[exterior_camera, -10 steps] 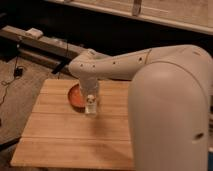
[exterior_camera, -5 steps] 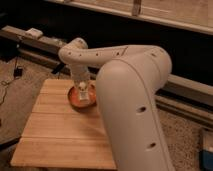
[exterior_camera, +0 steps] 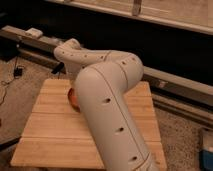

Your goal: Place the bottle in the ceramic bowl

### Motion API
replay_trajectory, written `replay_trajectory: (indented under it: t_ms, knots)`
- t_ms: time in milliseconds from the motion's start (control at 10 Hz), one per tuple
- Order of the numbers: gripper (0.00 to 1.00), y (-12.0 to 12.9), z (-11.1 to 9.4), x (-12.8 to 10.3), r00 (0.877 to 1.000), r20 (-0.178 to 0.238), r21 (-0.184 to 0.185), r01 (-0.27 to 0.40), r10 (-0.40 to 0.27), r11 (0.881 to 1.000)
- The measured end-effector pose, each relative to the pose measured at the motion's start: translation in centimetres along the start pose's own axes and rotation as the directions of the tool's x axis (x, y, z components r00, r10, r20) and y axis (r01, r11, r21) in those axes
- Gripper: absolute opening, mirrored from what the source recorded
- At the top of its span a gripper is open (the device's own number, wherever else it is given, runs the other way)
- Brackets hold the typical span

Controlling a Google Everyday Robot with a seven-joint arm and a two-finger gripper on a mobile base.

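Observation:
An orange-red ceramic bowl (exterior_camera: 73, 98) sits on the wooden table (exterior_camera: 45, 135), left of centre. Only a sliver of its left side shows past my arm. My big white arm (exterior_camera: 110, 100) reaches from the lower right, up over the table, and bends back down at an elbow (exterior_camera: 70, 52) above the bowl. The gripper is hidden behind the arm, somewhere at the bowl. No bottle is in sight.
A long low rail (exterior_camera: 165, 80) runs behind the table, with a small white box (exterior_camera: 34, 32) on it at the left. Cables (exterior_camera: 15, 75) lie on the floor at the left. A blue object (exterior_camera: 206, 150) stands at the right edge.
The arm has swung left and away from the camera and now covers most of the bowl. The gripper, seen over the bowl before, is now hidden.

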Motion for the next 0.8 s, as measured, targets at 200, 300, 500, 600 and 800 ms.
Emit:
replay_trajectory:
  t_ms: [200, 300, 500, 600, 800]
  knots:
    - [0.66, -0.3, 0.8, 0.7, 1.0, -0.018, -0.004, -0.001, 0.0, 1.0]
    - [0.77, -1.0, 1.0, 1.5, 1.0, -0.022, -0.01, -0.004, 0.004, 1.0]
    - [0.8, -2.0, 1.1, 2.2, 1.0, -0.022, -0.01, -0.017, 0.017, 1.0]
    - [0.8, -1.7, 1.1, 2.2, 1.0, -0.023, -0.014, -0.016, 0.015, 1.0]
    - [0.8, -1.5, 1.1, 2.2, 1.0, -0.021, -0.017, -0.016, 0.015, 1.0]
